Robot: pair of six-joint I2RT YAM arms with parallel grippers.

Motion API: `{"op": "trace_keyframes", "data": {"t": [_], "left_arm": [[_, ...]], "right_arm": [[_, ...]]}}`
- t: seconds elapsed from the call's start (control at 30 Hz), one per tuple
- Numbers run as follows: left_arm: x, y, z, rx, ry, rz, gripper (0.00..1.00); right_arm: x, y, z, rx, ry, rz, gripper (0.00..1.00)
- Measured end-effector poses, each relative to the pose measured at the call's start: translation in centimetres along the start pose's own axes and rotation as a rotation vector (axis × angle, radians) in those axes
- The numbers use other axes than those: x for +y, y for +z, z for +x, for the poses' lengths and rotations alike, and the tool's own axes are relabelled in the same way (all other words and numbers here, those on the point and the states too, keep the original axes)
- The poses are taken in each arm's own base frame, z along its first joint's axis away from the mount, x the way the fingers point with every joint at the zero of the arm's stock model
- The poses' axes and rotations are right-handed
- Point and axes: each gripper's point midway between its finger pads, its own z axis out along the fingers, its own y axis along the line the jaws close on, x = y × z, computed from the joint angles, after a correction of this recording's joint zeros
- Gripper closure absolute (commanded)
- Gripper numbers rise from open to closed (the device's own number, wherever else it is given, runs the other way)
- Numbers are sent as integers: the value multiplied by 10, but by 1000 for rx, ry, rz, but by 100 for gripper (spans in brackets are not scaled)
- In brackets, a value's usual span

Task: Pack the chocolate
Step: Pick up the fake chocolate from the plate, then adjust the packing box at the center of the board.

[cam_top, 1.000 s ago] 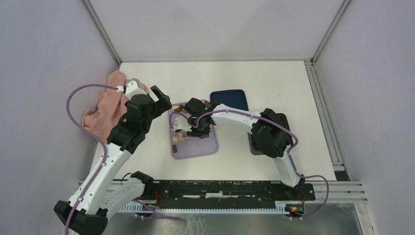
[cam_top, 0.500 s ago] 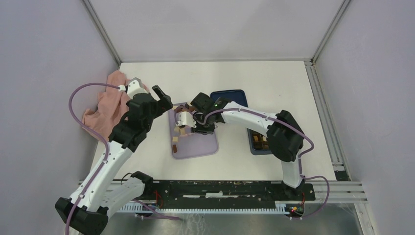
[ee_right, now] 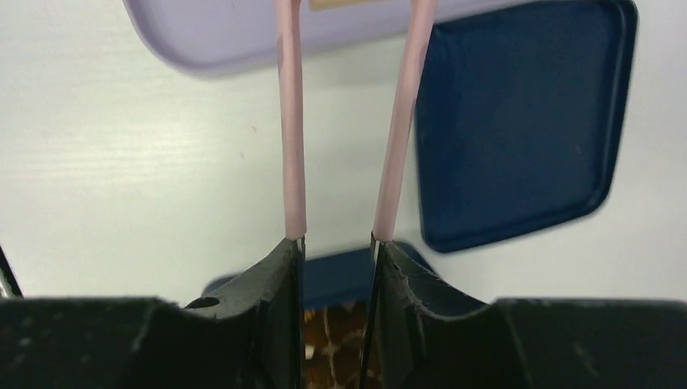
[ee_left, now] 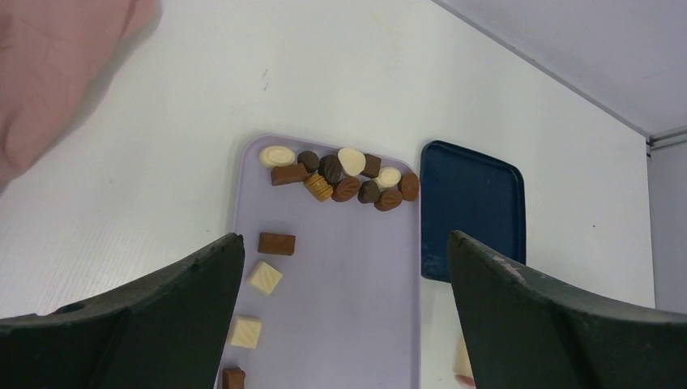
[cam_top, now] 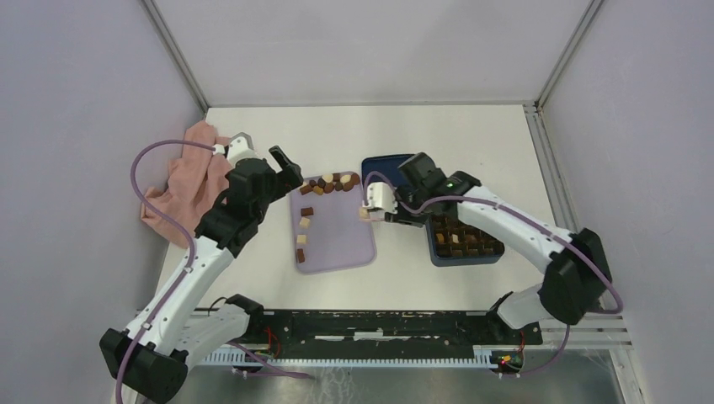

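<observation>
From above, my left gripper [cam_top: 282, 168] hangs at the tray's [cam_top: 341, 240] 10 o'clock corner, jaws spread wide and empty. Most chocolates [cam_top: 328, 183] sit in a tight row along the tray's far edge, the row running 9 to 3. Four more are strung down its left side, 12 to 6. My right gripper [cam_top: 370, 206] is at the tray's 3 o'clock edge, between tray and box [cam_top: 465, 262], with a tan piece [cam_top: 364, 214] at its tip. The box's grid already has pieces in it. The lid [cam_top: 391, 166] lies flat at the tray's 1 o'clock, and the cloth [cam_top: 189, 181] is off at 9.

At my left wrist, my left gripper [ee_left: 344, 316] frames the tray [ee_left: 356, 267], fingers far apart. The chocolates [ee_left: 336, 174] crowd the far edge. A brown bar [ee_left: 277, 243] below them lies with its long axis 9 to 3, and two cream squares follow toward 7. The lid [ee_left: 474, 211] is just beside the tray at 3, and the cloth [ee_left: 49, 73] is at 10.

At my right wrist, my right gripper [ee_right: 336, 235] is drawn narrow, with two pink strips [ee_right: 290, 121] reaching from its fingers toward 12. The tan piece [ee_right: 344, 3] is pinched between their ends, its length crossing 9 to 3, mostly cut off by the frame. Tray [ee_right: 227, 32] is at 11, lid [ee_right: 518, 121] at 2, box [ee_right: 340, 275] at 6.
</observation>
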Motion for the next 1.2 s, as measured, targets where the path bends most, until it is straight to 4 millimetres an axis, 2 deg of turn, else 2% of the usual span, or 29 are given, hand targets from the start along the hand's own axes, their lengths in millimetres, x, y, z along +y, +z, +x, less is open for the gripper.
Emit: {"op": "trace_keyframes", "data": {"t": [0.1,0.17,0.5,0.6,0.73,0.83,1.03,1.2], "left_arm": [[-2,7,8,22,6,5,0],[-5,13,12,38,9,13,0],[-21,40,35,114,20,54,1],[-30,46,42,145,20,91,3],[-61,54,55,216,13,216,6],[-92,60,75,291,29,314,12],[-152,54,137,464,104,468,25],[-182,38,188,579,170,539,29]], "right_arm": [[-6,-28,21,-14,31,72,79],[-7,-44,43,-10,53,125,79],[25,-98,153,106,199,280,79],[34,-111,178,144,267,312,79],[38,-123,202,170,366,346,79],[39,-129,219,172,457,361,79],[47,-132,236,157,538,344,79],[52,-134,236,148,523,330,79]]}}
